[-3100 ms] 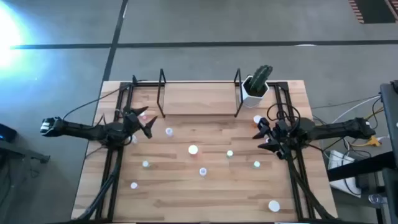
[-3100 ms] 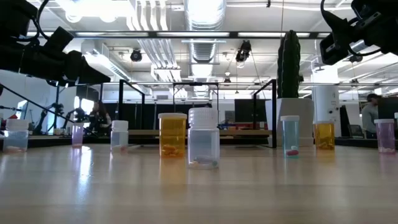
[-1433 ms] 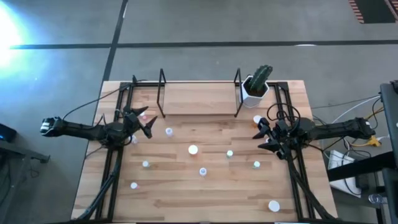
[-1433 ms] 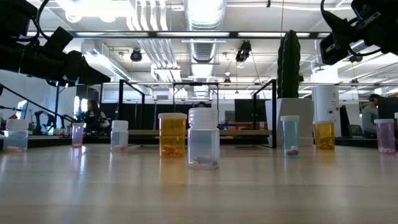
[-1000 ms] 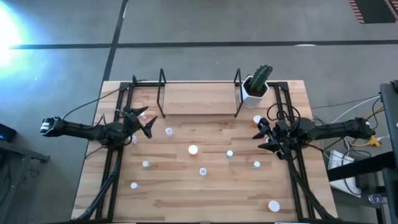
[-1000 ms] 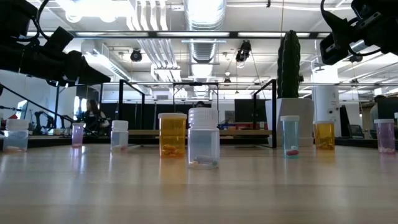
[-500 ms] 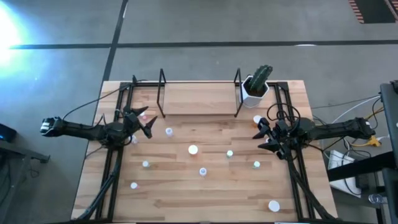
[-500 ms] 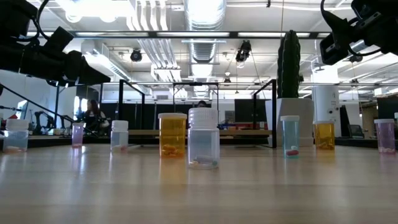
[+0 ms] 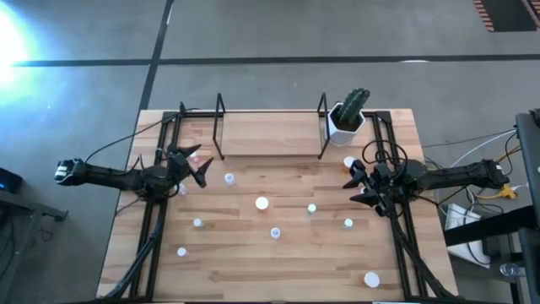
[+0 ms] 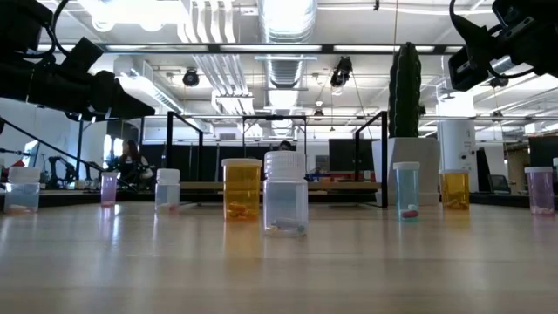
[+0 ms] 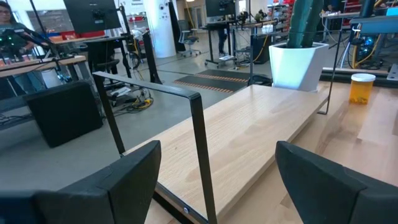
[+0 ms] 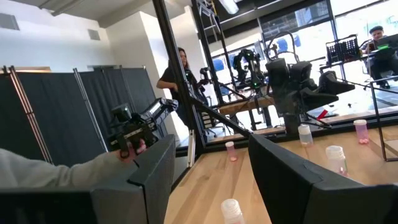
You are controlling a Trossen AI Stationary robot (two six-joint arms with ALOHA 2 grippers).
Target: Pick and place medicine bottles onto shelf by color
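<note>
Several small white-capped medicine bottles stand upright on the wooden table, among them one [image 9: 261,203] mid-table, one [image 9: 229,178] near my left gripper and one [image 9: 348,162] near my right gripper. The low view shows an orange one [image 10: 241,187], a larger clear one [image 10: 285,192], a blue one [image 10: 405,190] and a pink one [image 10: 540,189]. The shelf [image 9: 270,135] stands at the far edge between black uprights. My left gripper [image 9: 202,171] hovers open at the table's left. My right gripper [image 9: 353,183] hovers open at the right. Both are empty.
A white pot with a green cactus [image 9: 346,118] stands at the shelf's right end. Black rails [image 9: 152,228] run along both table sides. In the right wrist view a person's hand [image 12: 134,140] holds a dark device, and a person [image 12: 177,78] stands beyond the table.
</note>
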